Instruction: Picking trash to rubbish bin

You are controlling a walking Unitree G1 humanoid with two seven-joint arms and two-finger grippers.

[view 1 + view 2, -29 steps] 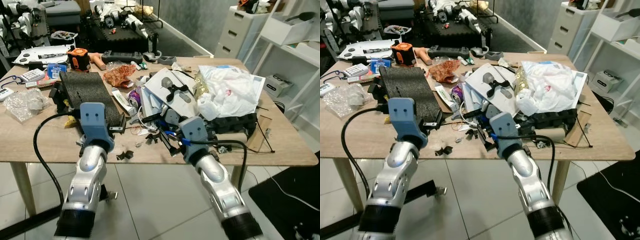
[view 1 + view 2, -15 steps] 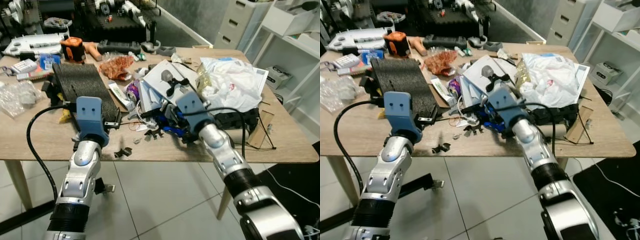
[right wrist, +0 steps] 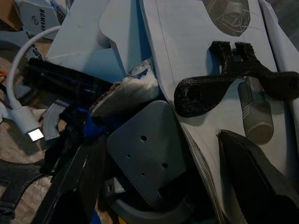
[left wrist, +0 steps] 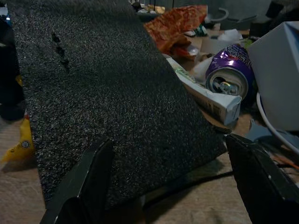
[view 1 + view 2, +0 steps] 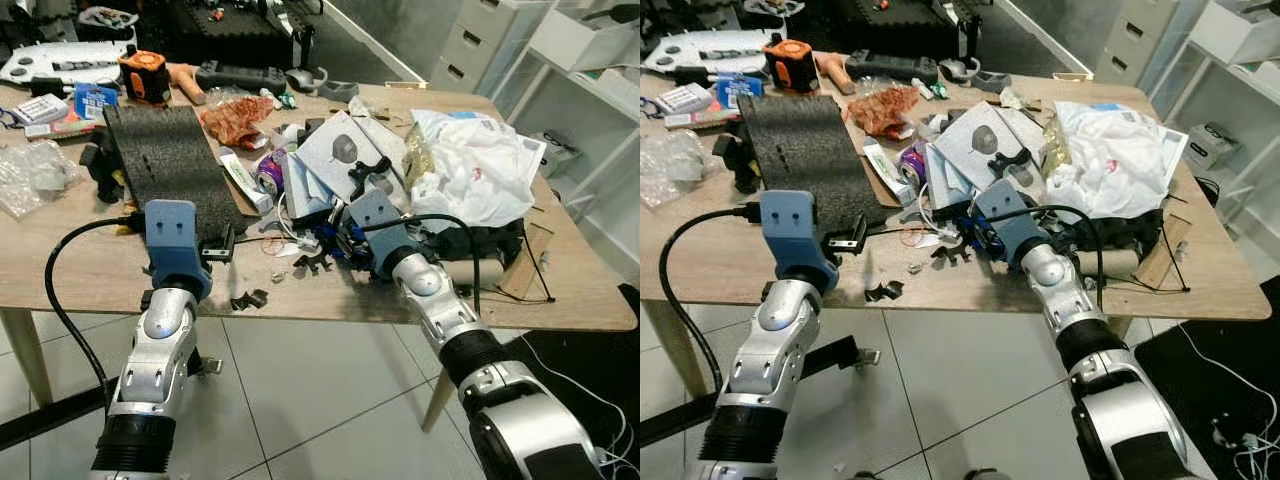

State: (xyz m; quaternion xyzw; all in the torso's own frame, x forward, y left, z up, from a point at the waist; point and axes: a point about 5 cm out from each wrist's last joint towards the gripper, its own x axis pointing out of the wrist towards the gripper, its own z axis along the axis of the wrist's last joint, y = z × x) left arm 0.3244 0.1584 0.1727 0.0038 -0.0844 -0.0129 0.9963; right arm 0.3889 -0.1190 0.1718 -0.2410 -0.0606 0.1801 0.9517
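Two claws at a littered worktop (image 5: 60, 280).
Left claw (image 4: 163, 186), fingers wide, at near edge of black foam sheet (image 5: 165, 165), purple can (image 4: 228, 79) beyond. Right claw (image 3: 159, 186), fingers wide, over grey perforated plate (image 3: 145, 149) in central trash heap.

table (image 5: 60, 275): matt pale wood | foam sheet (image 4: 93, 93): rough black | can (image 4: 229, 77): glossy purple metal | bag (image 5: 480, 175): crinkled white plastic

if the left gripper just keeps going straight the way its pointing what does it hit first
Most likely the black foam sheet: the left gripper is open, with the sheet's near edge lying between its fingers. Beyond the sheet to one side lie a flattened tube and a purple can. Depth is hard to judge.
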